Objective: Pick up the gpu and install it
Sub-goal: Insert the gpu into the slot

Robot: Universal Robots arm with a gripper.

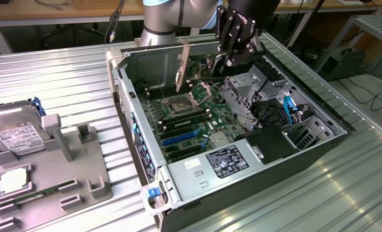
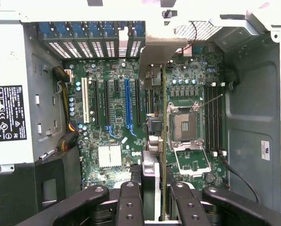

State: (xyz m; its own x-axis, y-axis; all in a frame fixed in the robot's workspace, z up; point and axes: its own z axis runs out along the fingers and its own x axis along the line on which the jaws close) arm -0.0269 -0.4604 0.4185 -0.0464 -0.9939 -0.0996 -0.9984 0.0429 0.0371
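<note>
We found the tool (image 1: 228, 65) clenched on the gpu (image 1: 183, 63), which hung upright and edge-down inside the open case (image 1: 197, 212), above the board (image 1: 197, 121) and, as far as we could judge, not seated in any slot. The case lay on its side on the table (image 1: 62, 77) with its panel off, so the board faced up and the card could be brought in from above. In the wrist view the gpu (image 2: 153, 127) ran away from us edge-on, pinched between the two inner fingers (image 2: 131, 202) at the end opposite its bracket. That grip left the contact edge and the bracket free. We took the bracket's turn toward the rear wall to be deliberate, since the slot openings sat there. The card lined up just beside the black slots, between the blue slot (image 2: 127, 101) and the socket (image 2: 184, 126), though we could not tell which slot it was over. At the exterior view's left a grey holder (image 1: 55, 169) carried the hard drive (image 1: 13, 130) and a memory stick (image 1: 33, 197) well apart from the case, presumably to keep each part in a known place.
</note>
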